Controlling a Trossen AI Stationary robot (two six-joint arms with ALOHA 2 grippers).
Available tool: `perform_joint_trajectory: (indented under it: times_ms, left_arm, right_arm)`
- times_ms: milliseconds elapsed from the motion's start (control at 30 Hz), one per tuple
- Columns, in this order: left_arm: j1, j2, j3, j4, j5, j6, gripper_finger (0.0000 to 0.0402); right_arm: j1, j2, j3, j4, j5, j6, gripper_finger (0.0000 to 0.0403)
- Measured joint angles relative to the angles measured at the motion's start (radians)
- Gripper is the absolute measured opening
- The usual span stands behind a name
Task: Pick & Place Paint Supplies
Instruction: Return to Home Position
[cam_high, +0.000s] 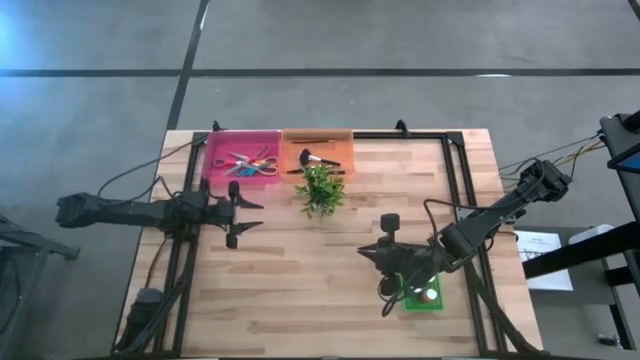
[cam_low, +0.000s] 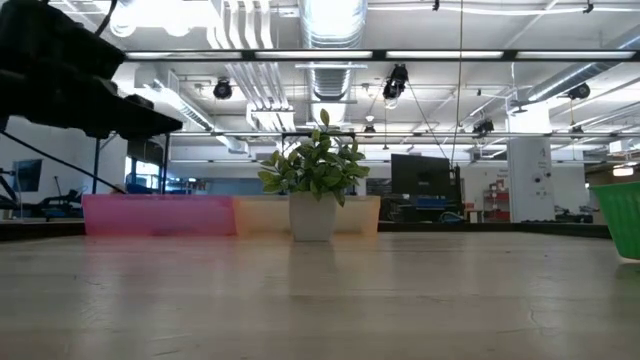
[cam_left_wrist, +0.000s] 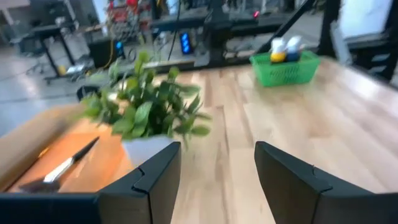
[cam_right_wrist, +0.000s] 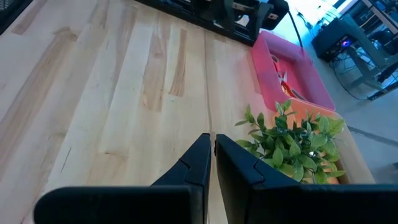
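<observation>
My left gripper (cam_high: 254, 216) (cam_left_wrist: 217, 158) stands open above the table's left part, pointing toward the leafy plant (cam_high: 320, 188), with nothing between its fingers. My right gripper (cam_high: 366, 252) (cam_right_wrist: 210, 140) is shut and empty, raised over the table's right middle. A dark-handled brush (cam_high: 318, 160) (cam_left_wrist: 65, 165) lies in the orange bin (cam_high: 340, 145). Several pairs of scissors (cam_high: 250, 162) lie in the pink bin (cam_high: 215, 160). Small bottles (cam_left_wrist: 285, 46) stand in a green basket (cam_high: 424, 298) near the right gripper.
The potted plant (cam_low: 315, 185) stands just in front of the two bins, which sit side by side at the far edge (cam_low: 160, 213). Black rails (cam_high: 455, 190) run along the table's sides. Bare wood (cam_high: 300, 290) lies across the near half.
</observation>
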Motion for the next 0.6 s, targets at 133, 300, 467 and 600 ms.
perform_joint_trajectory:
  times_ms: [133, 300, 467, 600]
  left_arm:
    - [-0.042, 0.0, 0.0, -0.028, -0.09, -0.005, 0.0212]
    - [-0.053, 0.0, -0.001, -0.043, -0.224, 0.015, 0.0212]
    - [-0.052, 0.0, -0.001, -0.043, -0.283, 0.001, 0.0212]
    - [-0.052, 0.001, -0.001, -0.048, -0.286, -0.009, 0.0212]
  right_arm:
    - [0.0, 0.0, 0.0, 0.0, 0.0, -0.008, 0.0022]
    - [0.0, -0.01, -0.027, 0.049, -0.001, -0.078, 0.0022]
    - [0.0, -0.125, -0.14, 0.198, -0.012, -0.171, 0.0022]
    - [0.0, -0.323, -0.275, 0.311, -0.095, -0.191, 0.0022]
